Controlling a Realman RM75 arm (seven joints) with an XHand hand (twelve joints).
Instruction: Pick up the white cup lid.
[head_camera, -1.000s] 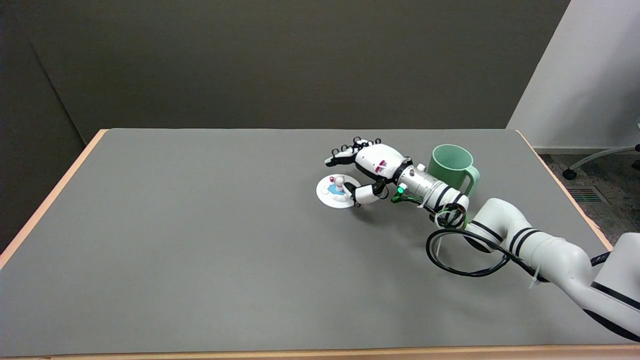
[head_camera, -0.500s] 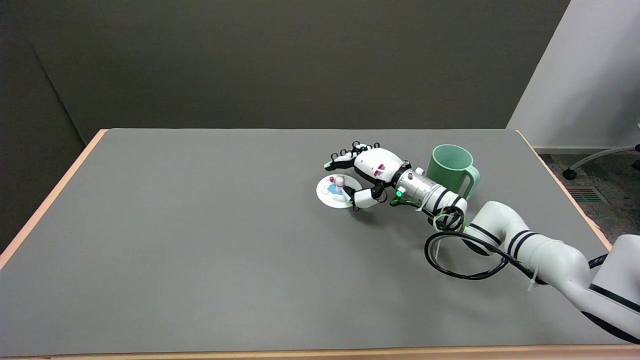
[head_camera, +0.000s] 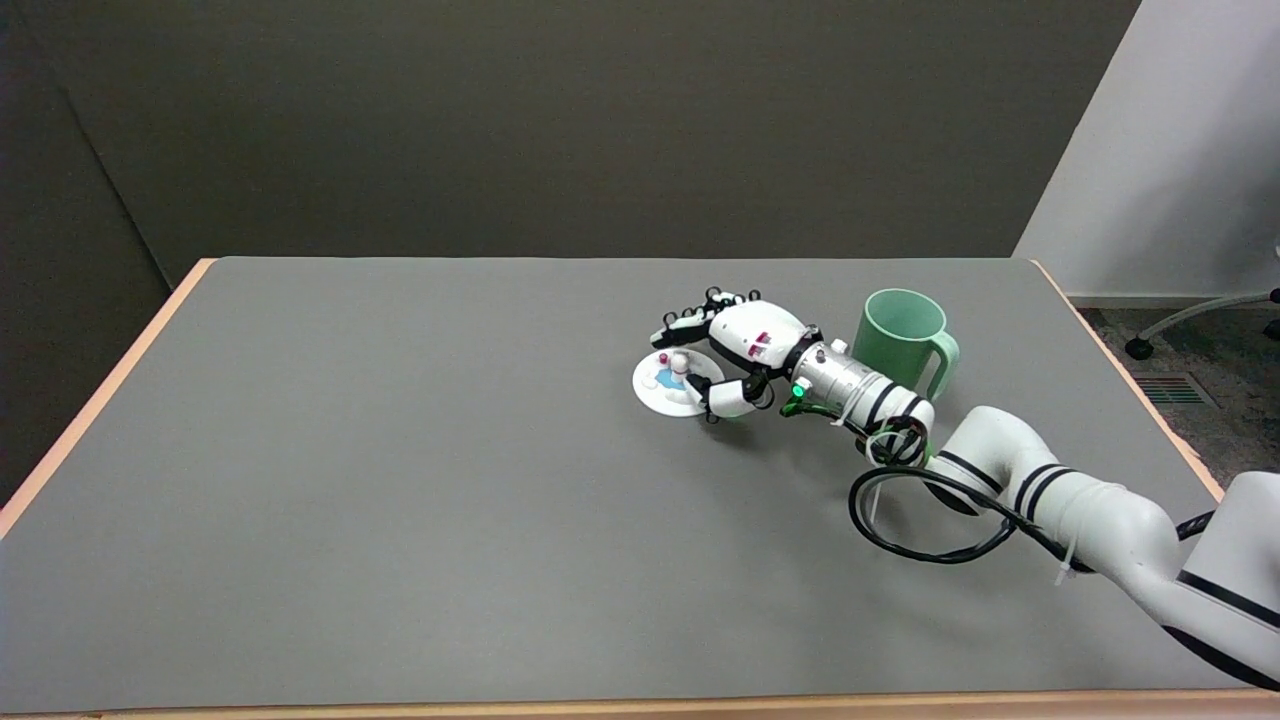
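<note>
Since the earlier frame the right hand has edged lower over the white cup lid, right of centre on the table; fingers apart, thumb beside the rim. No writing is readable.

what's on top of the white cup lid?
On the white cup lid: a small white figure knob on a blue patch. The right hand covers its right edge, so contact there can't be seen.

Cup lid flat on table, mug to its right
</note>
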